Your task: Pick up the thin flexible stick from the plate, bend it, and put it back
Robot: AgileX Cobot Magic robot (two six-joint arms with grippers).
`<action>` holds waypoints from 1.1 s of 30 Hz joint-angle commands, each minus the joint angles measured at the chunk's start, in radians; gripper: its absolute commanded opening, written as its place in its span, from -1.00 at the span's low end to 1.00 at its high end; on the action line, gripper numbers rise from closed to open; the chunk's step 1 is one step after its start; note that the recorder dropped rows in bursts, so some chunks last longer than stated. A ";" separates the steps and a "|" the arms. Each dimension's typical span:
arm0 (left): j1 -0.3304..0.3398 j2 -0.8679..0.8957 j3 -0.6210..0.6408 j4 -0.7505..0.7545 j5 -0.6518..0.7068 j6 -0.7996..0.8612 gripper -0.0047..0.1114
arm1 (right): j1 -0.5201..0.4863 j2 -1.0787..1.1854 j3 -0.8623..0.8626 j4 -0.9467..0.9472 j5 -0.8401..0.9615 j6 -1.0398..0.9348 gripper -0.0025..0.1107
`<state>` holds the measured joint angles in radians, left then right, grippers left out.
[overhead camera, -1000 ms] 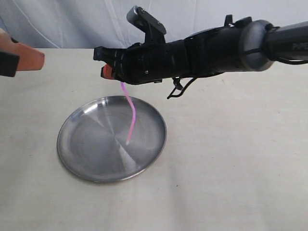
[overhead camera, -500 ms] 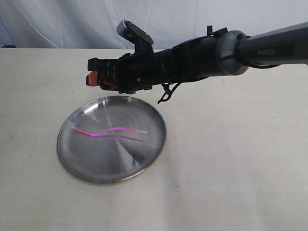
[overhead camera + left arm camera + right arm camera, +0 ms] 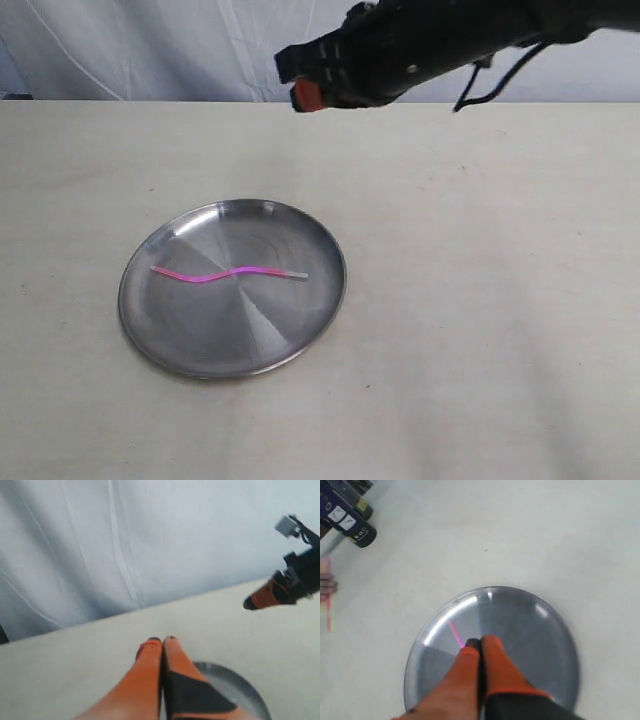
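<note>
A wavy pink stick (image 3: pixel 228 273) lies across the middle of a steel plate (image 3: pixel 200 335) at the exterior frame's lower left, its whitish tip pointing right. The right gripper (image 3: pixel 298 80) hangs at upper centre, well clear. Both right and left gripper (image 3: pixel 162 640) have their 2 jaws pressed together, holding nothing.

your count: four kinds of thing
you have one plate (image 3: pixel 222 335), one thin flexible stick (image 3: pixel 228 273) and one table (image 3: pixel 480 300); you have two claws, the right claw (image 3: pixel 297 80) in the exterior view and the left claw (image 3: pixel 162 641) in its own wrist view.
</note>
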<state>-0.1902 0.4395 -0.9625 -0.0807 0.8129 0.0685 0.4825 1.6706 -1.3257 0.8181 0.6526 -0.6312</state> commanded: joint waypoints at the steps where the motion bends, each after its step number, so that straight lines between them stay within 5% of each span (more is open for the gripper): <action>1: 0.000 -0.118 0.089 0.104 -0.098 -0.151 -0.92 | 0.009 -0.258 0.124 -0.211 -0.012 0.145 -0.97; 5: 0.000 -0.145 0.180 0.204 -0.091 -0.280 -0.92 | 0.009 -0.481 0.281 -0.215 -0.095 0.185 -0.97; 11: 0.000 -0.147 0.235 0.164 0.037 -0.329 -0.92 | 0.009 -0.747 0.467 -0.215 -0.153 0.199 -0.97; 17: 0.000 -0.147 0.235 0.167 0.061 -0.329 -0.92 | 0.009 -0.857 0.486 -0.175 0.023 0.202 -0.97; 22: 0.000 -0.147 0.235 0.163 0.061 -0.329 -0.92 | -0.016 -0.950 0.498 -0.222 -0.089 0.210 -0.97; 28: 0.000 -0.147 0.235 0.228 0.061 -0.329 -0.92 | -0.474 -1.333 0.794 -0.236 -0.223 0.207 -0.97; 33: 0.000 -0.147 0.235 0.228 0.061 -0.329 -0.92 | -0.532 -1.434 0.965 -0.275 -0.272 0.211 -0.97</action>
<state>-0.1902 0.2976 -0.7282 0.1362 0.8762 -0.2530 -0.0391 0.2582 -0.4185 0.5594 0.4281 -0.4263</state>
